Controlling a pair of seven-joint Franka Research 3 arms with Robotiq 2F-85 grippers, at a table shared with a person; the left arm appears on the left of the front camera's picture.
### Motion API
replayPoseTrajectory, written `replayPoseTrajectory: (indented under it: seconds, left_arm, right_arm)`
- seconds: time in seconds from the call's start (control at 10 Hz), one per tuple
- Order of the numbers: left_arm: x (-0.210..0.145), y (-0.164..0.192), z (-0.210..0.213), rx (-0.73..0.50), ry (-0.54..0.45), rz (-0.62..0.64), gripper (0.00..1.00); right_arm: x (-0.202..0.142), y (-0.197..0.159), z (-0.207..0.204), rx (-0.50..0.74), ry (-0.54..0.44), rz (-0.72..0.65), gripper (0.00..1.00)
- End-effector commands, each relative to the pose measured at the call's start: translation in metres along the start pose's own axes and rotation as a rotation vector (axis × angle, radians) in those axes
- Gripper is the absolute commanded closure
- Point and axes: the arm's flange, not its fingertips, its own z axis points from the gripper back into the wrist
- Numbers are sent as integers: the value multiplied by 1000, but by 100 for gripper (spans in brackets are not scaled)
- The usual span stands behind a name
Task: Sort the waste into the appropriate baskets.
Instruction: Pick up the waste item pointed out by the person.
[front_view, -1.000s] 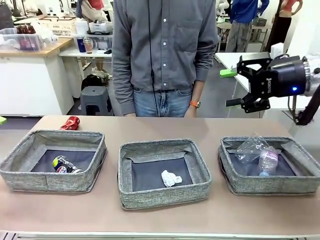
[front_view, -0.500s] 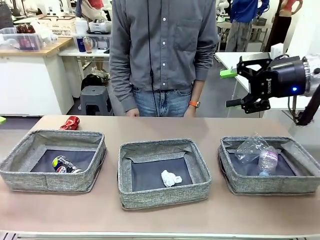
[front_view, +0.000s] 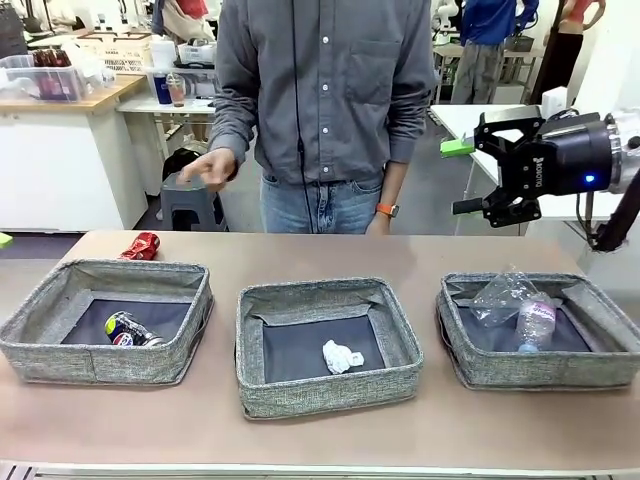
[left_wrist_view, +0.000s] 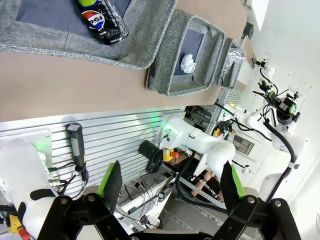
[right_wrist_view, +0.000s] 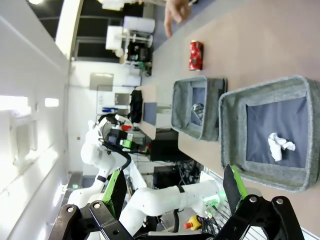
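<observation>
- Remaining item: crushed red can (front_view: 141, 246), lying on the table just behind the left basket (front_view: 108, 320), at its far rim.
- Can's long axis runs diagonally across the table.
- Right gripper (front_view: 497, 168): jaws apart, empty, raised far to the right, well apart from the can.
- Left gripper (left_wrist_view: 170, 184): jaws apart, empty; judged nearer.
- Person's hand (front_view: 205, 168) is raised above the table's far-left edge.

The right basket (front_view: 470, 365) runs off the front view's right edge, and its near wall hides the lower end of the clear plastic bottle (front_view: 535, 322). The left basket (left_wrist_view: 75, 42) is cut by the left wrist view's top edge, as is the dark-silver can (left_wrist_view: 102, 22).
</observation>
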Motion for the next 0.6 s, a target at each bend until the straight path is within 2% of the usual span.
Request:
replayPoseTrajectory:
  seconds: [0.0,0.5]
  left_arm:
    - [-2,0,1,-9,2,-10,0]
    - [-2,0,1,-9,2,-10,0]
  right_arm:
    - [2,-1,-3,26,-10,19,0]
    - [2,-1,-3,26,-10,19,0]
